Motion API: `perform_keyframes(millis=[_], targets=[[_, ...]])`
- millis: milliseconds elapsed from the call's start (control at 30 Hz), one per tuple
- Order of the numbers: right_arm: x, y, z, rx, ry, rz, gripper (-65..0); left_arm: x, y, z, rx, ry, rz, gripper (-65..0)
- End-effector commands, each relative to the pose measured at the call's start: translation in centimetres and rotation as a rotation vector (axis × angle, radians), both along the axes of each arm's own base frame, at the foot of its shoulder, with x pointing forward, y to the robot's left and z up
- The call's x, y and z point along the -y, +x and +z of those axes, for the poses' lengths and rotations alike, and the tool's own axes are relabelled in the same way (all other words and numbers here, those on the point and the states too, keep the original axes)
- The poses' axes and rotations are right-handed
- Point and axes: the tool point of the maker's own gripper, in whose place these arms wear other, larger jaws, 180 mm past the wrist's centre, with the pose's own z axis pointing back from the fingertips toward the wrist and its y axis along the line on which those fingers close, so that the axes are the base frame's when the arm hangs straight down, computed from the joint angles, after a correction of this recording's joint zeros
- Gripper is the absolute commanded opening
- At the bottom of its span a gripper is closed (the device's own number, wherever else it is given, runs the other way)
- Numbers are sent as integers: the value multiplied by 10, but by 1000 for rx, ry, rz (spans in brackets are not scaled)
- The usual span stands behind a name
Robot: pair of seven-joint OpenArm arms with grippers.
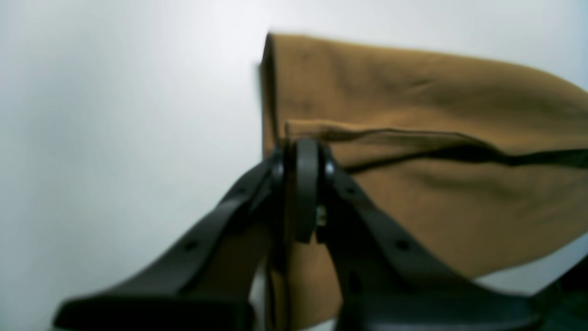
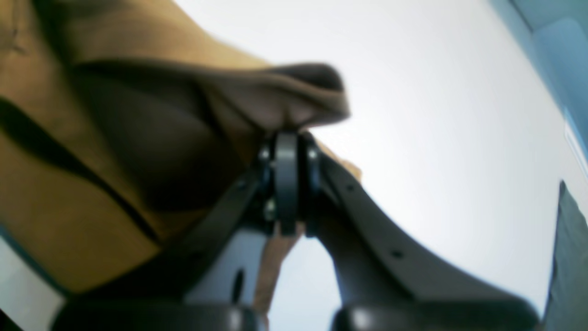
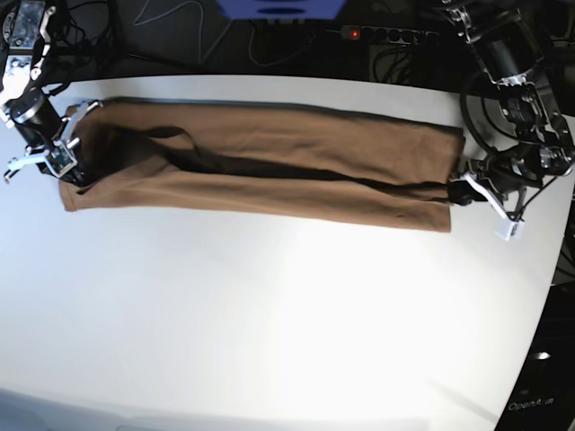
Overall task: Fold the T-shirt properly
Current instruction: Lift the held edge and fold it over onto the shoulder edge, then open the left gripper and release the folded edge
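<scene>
Both hands, left hand (image 1: 301, 151) and right hand (image 2: 287, 138), pinch opposite ends of the stretched T-shirt (image 3: 269, 166).

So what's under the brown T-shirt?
Only the white table shows around the T-shirt. Whatever lies beneath it is covered by the cloth.

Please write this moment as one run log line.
left gripper: shut on T-shirt | right gripper: shut on T-shirt | T-shirt: stretched on table

Both wrist views were blurred; glare whitened the table (image 3: 269, 296), lit perhaps from above; base edges curved.
</scene>
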Motion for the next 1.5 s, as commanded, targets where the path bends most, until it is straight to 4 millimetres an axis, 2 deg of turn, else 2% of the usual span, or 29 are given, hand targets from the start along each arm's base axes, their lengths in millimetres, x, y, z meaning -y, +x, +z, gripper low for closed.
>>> perform_keyframes(millis=[0,167,300,567,700,933,1033,1300,1467], targets=[[4,8,18,57,-11,5,-644,-10,17,20,65,18,1,-623],[18,7,25,95,-1,-67,-644,-14,20,24,44,34,-15,-623],[27,6,43,146,-20,-107,-644,-14,19,23,38,37,-17,-623],[45,-5,47,181,-3,-219,-644,-13,12,18,19,38,-22,-623],[40,-14,49,226,45,-230,-644,-13,8,15,10,38,-21,-623],[23,-36,34,229,63,-236,-644,-12,8,15,10,35,-21,-623],[16,-42,36,281,97,-246,-644,-10,9,15,11,31,-22,-623],[16,-56,39,328,95,-280,-644,-10,12,17,26,29,-19,-624],[13,-64,32,308,111,-295,-646,-6,20,22,47,18,-19,-624]])
